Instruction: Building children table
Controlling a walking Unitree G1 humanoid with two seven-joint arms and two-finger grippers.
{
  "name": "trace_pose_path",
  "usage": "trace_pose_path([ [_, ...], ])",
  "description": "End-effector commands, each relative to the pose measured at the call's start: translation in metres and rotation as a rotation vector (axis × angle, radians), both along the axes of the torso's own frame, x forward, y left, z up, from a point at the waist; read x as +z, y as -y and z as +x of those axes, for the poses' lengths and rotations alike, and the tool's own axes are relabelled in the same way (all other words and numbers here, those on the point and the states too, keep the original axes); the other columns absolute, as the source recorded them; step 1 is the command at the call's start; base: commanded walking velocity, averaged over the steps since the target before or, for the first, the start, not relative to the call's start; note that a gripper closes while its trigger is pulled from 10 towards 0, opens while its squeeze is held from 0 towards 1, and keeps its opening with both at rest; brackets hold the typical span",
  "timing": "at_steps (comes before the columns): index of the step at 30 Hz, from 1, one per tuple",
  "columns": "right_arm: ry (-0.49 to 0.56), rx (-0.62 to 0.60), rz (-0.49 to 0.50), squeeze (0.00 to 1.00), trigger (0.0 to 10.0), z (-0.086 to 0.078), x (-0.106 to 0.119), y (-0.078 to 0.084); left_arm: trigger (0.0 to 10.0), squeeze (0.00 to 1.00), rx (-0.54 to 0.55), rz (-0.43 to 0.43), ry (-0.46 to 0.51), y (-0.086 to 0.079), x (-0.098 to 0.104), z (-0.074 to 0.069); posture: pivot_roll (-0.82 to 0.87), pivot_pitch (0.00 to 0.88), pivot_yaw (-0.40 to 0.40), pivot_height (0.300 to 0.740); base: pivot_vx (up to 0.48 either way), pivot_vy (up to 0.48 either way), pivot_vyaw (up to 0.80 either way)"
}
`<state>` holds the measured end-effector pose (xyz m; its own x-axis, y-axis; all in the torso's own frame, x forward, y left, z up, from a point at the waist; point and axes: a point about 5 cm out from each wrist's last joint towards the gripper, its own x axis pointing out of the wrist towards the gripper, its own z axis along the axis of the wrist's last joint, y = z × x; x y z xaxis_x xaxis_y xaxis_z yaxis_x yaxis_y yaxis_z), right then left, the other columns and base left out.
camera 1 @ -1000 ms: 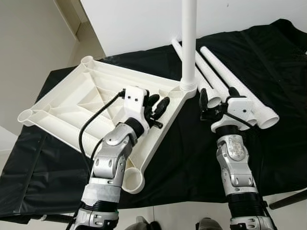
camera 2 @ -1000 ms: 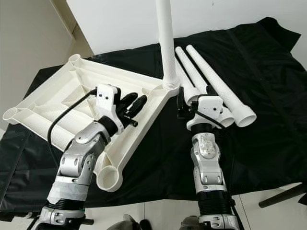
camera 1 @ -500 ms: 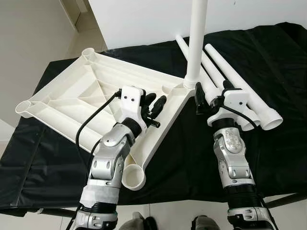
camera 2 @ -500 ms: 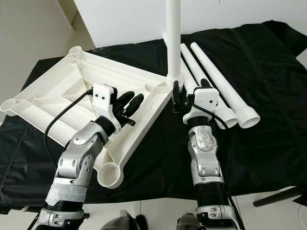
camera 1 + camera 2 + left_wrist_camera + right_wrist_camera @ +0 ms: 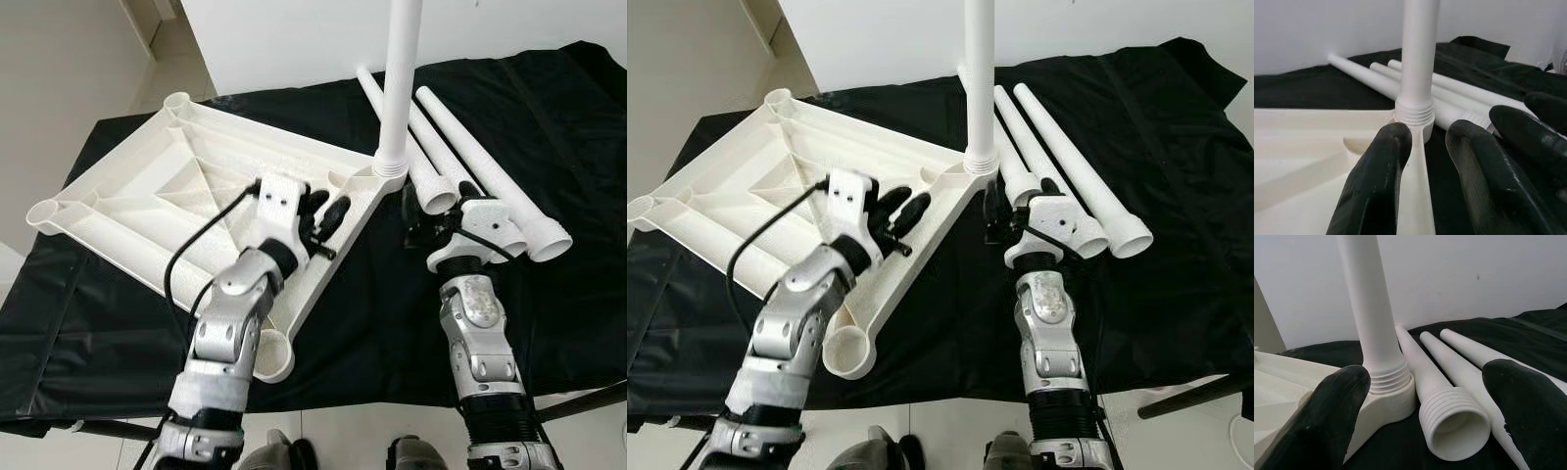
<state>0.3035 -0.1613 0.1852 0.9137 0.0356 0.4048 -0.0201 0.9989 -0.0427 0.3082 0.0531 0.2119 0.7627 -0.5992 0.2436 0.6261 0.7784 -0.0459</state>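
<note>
Fingers of both grippers are spread, grasping nothing. Upside down on the black cloth (image 5: 549, 117) lies the white tabletop (image 5: 186, 186), one leg (image 5: 400, 78) upright in its corner socket; the left gripper (image 5: 323, 217) seems to hover over its rim, the right gripper (image 5: 1004, 217) near three loose legs (image 5: 1068, 166).

A black cloth (image 5: 549, 117) is covering the work surface, wrinkling toward its far right corner and drooping over the near edge. A plain white wall (image 5: 294, 39) is rising behind it, evenly lit. To the left, a beige wall (image 5: 59, 78) is meeting a pale floor (image 5: 171, 73) along a baseboard. Light floor tiles (image 5: 950, 426) are showing below the near edge, and a dark leg (image 5: 588, 401) is angling out at lower right.
</note>
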Motion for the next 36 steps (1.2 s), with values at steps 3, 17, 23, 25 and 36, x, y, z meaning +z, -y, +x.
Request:
trace_pose_path([
  [3, -0.004, 0.004, 0.009, 0.0, 10.0, 0.0, 0.003, 0.0, 10.0, 0.0, 0.126, 0.02, -0.023, -0.01, 0.0, 0.01, -0.16, 0.122, 0.174, 0.74, 0.0, 0.0, 0.0],
  [17, -0.064, -0.009, -0.011, 0.0, 10.0, 0.023, 0.012, -0.003, 10.0, 0.0, 0.316, 0.017, -0.021, -0.044, 0.005, 0.016, -0.11, 0.103, 0.043, 0.74, 0.0, 0.0, 0.0],
  [23, -0.107, -0.052, -0.025, 0.0, 10.0, 0.037, 0.02, 0.011, 10.0, 0.0, 0.391, -0.018, -0.018, -0.055, 0.007, 0.021, -0.12, 0.082, 0.025, 0.74, 0.0, 0.0, 0.0],
  [25, -0.126, -0.059, -0.031, 0.0, 10.0, 0.039, 0.02, 0.016, 10.0, 0.0, 0.397, -0.019, -0.016, -0.055, 0.007, 0.021, -0.12, 0.082, 0.025, 0.74, 0.0, 0.0, 0.0],
  [36, -0.215, -0.106, -0.014, 0.0, 10.0, 0.055, 0.018, 0.031, 10.0, 0.0, 0.285, 0.057, -0.041, -0.045, -0.001, 0.02, -0.14, 0.075, 0.079, 0.74, 0.0, 0.0, 0.0],
])
